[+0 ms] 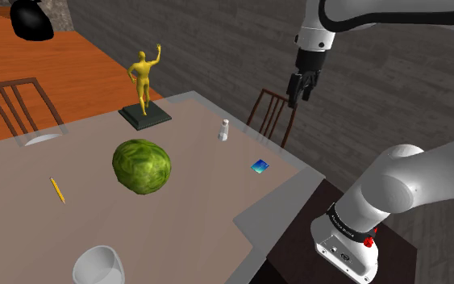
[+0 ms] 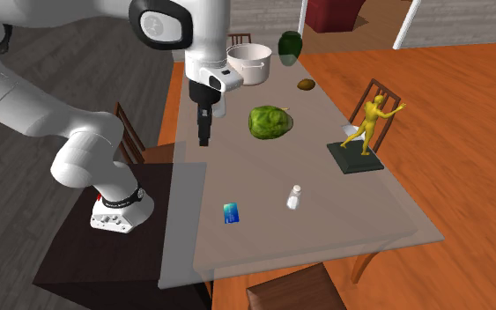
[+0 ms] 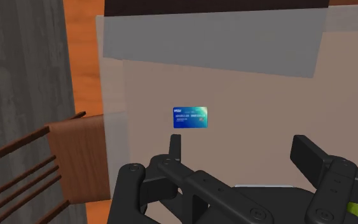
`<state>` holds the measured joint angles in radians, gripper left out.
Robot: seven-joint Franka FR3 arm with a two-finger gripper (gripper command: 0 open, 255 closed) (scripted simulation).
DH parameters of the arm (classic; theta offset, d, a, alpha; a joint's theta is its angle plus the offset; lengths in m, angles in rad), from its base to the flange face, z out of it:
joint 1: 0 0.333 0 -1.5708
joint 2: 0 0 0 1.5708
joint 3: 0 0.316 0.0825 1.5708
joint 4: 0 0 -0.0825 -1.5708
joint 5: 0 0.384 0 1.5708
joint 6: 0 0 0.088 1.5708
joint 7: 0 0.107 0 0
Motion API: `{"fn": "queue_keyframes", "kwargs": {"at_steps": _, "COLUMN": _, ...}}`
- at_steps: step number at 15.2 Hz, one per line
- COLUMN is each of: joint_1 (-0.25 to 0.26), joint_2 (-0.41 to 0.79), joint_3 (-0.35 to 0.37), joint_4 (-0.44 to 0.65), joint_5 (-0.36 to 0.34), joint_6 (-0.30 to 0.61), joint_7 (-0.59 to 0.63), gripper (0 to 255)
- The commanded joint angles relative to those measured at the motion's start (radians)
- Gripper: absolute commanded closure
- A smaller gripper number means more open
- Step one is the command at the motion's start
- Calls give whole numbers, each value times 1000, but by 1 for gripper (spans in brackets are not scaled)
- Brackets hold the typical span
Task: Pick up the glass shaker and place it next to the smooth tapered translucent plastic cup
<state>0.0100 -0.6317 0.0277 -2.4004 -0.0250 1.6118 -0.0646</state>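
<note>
The small clear shaker [image 1: 223,130] [image 2: 294,197] with a pale cap stands upright on the grey-brown table [image 1: 193,218], near the corner by the chair. My black gripper [image 1: 297,93] [image 2: 204,136] [image 3: 241,159] hangs well above the table, off to the shoulder view's right of the shaker, open with nothing between its fingers. The pale translucent tapered cup [image 1: 97,265] [image 2: 250,63] stands at the table's other end, beyond the cabbage.
A green cabbage [image 1: 141,165] [image 2: 269,122] lies mid-table between shaker and cup. A blue card [image 1: 260,166] [image 2: 231,212] [image 3: 190,117] lies near the shaker. A yellow figurine [image 1: 144,81] [image 2: 369,128] on a dark base, a pencil [image 1: 57,190] and wooden chairs [image 3: 75,162] ring the table.
</note>
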Motion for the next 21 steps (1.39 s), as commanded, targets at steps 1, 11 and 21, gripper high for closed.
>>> {"fn": "queue_keyframes", "kwargs": {"at_steps": 1, "joint_1": 1, "joint_2": 79, "joint_3": 6, "joint_4": 16, "joint_5": -5, "joint_6": 60, "joint_7": 4, "gripper": 0}}
{"fn": "queue_keyframes", "kwargs": {"at_steps": 11, "joint_1": -3, "joint_2": 472, "joint_3": 27, "joint_4": 168, "joint_5": -50, "joint_6": 275, "joint_7": 26, "gripper": 0}}
{"fn": "queue_keyframes", "kwargs": {"at_steps": 21, "joint_1": 5, "joint_2": 876, "joint_3": 32, "joint_4": 450, "joint_5": -113, "joint_6": 368, "joint_7": 54, "gripper": 0}}
